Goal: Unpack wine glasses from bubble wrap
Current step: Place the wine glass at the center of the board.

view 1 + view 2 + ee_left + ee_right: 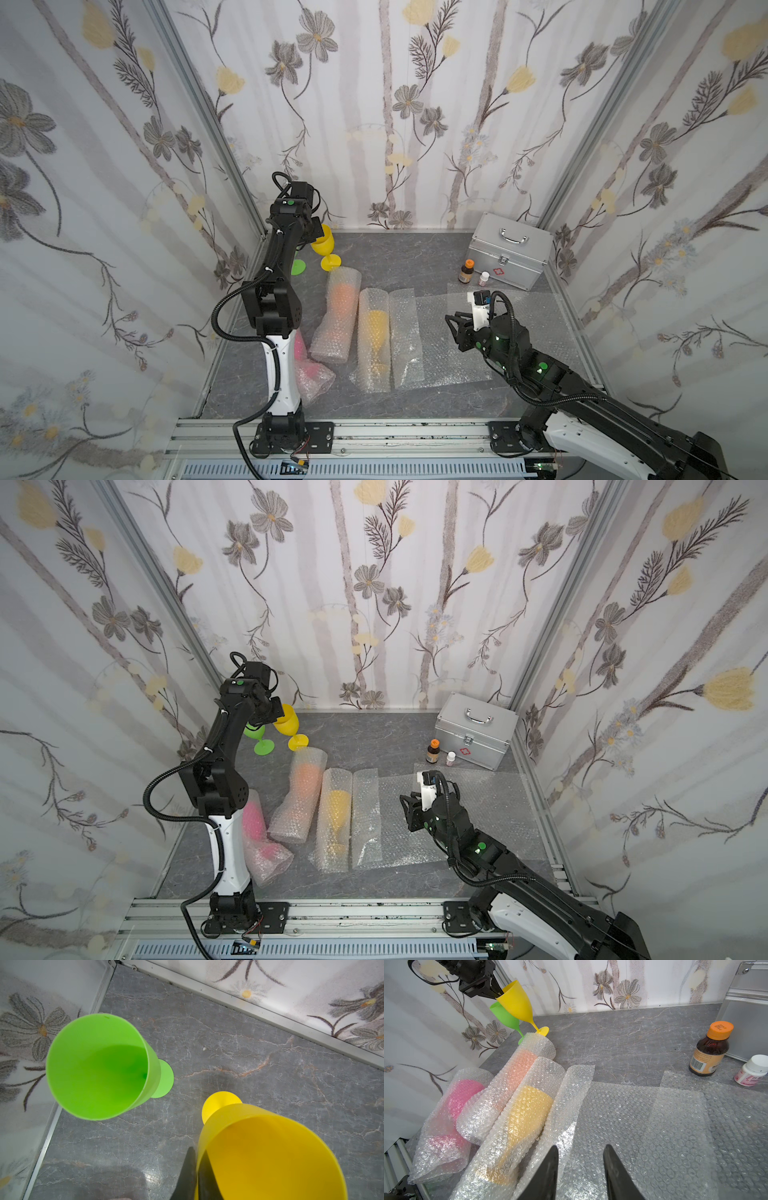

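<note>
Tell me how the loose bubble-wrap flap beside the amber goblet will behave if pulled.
Probably floppy and light: the flap is thin, clear film that curls up at its edge. Pulling it may roll the amber goblet, which lies on its side, wrapped in the same sheet. The shiny film could slip from the right gripper.

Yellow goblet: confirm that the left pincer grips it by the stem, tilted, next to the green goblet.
Wrong in one point: the left pincer grips the yellow goblet by the rim of its bowl, not the stem, as the right wrist view shows. It is tilted, next to the green goblet.
</note>
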